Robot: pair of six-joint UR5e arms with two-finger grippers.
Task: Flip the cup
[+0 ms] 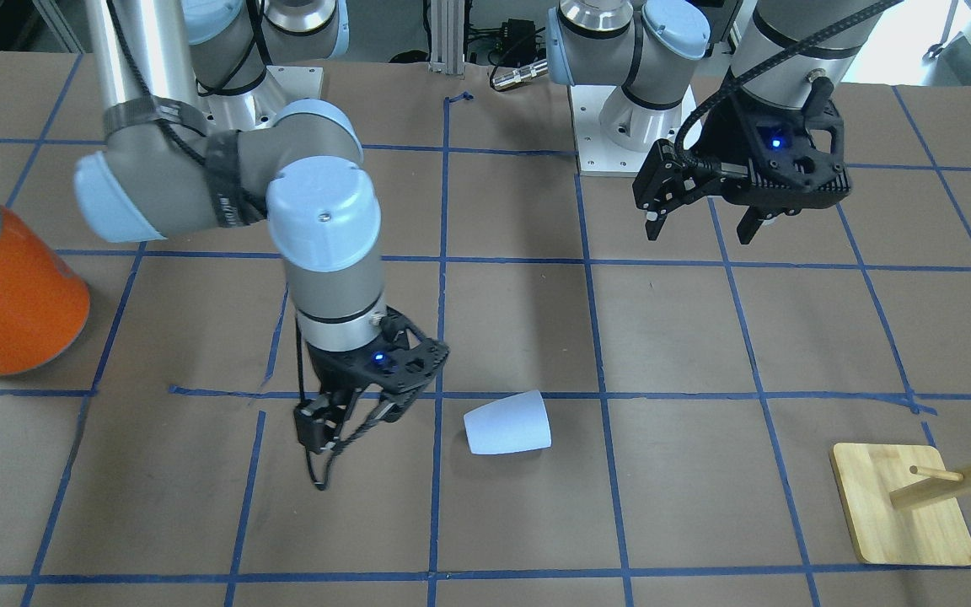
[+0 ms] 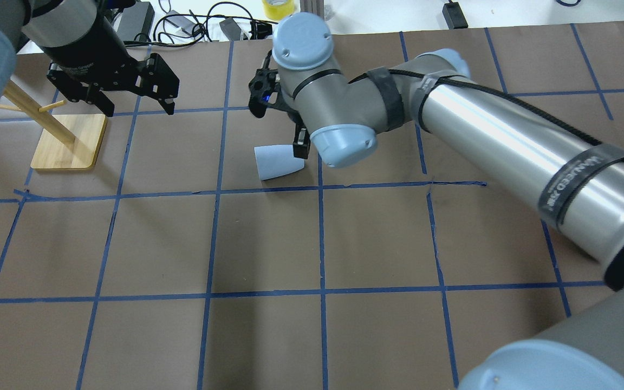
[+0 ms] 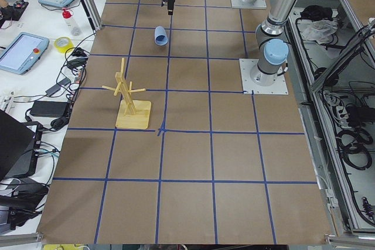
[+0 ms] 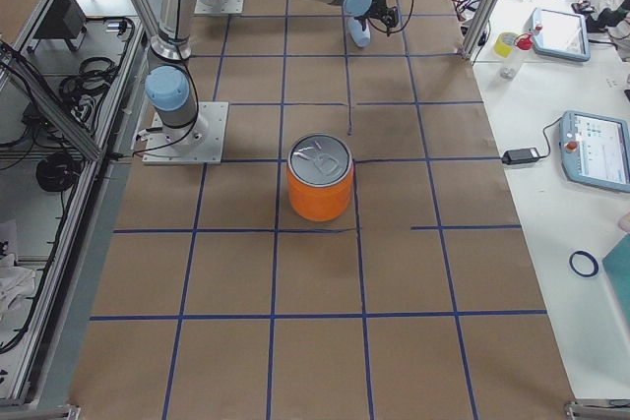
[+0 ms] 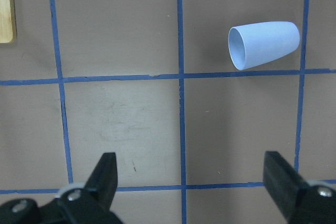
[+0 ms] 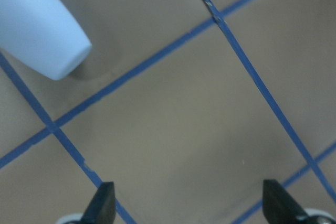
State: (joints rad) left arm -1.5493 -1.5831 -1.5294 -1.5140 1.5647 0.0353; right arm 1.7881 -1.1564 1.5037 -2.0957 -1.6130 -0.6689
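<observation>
On the desk [image 1: 688, 337] the cup [image 1: 507, 423] lies sideways, unflipped and ungrasped; right gripper [image 1: 351, 432] gapes nearby, left gripper [image 1: 699, 232] gapes well apart.

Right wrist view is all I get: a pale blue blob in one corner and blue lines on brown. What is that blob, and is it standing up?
Observer: It is the cup, and it lies on its side on the table, not standing.
Visitor: Which way does its mouth point?
Observer: Toward a wooden stand, away from the right hand. You are seeing only the closed end.
Visitor: Is there another hand?
Observer: Yes, the left hand hangs open above the table, nearer the robot's base and clear of the cup.
Visitor: Anything else on the table?
Observer: An orange can stands upright, well apart from the cup.
</observation>
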